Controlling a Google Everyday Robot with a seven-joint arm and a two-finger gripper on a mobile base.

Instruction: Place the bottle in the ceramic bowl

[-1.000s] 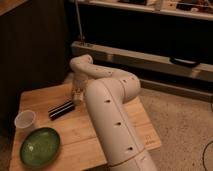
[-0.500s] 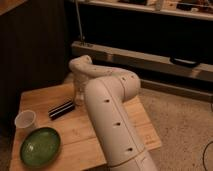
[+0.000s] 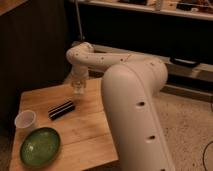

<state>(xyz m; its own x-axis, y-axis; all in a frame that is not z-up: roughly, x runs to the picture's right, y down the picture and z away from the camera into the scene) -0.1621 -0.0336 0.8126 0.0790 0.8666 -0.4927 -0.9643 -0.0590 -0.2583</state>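
The claw is shut, with no bottle in it, under the white arm's wrist, over the far part of the light wooden desk (image 3: 95, 127). A black oblong object (image 3: 61, 110) lies nearer the front. A translucent white plastic cup (image 3: 25, 120) stands at the left edge, and the round glossy green ceramic bowl (image 3: 40, 146) sits just beside it, well apart from the claw.

The arm (image 3: 135, 95) is built of thick, rounded segments clad in smooth off-white shells, with seams visible where the segments meet. Small dark round holes are dotted along the broad near segment and the slimmer far link. The pale gripper (image 3: 78, 86) is carried below the domed joint at the arm's far end.
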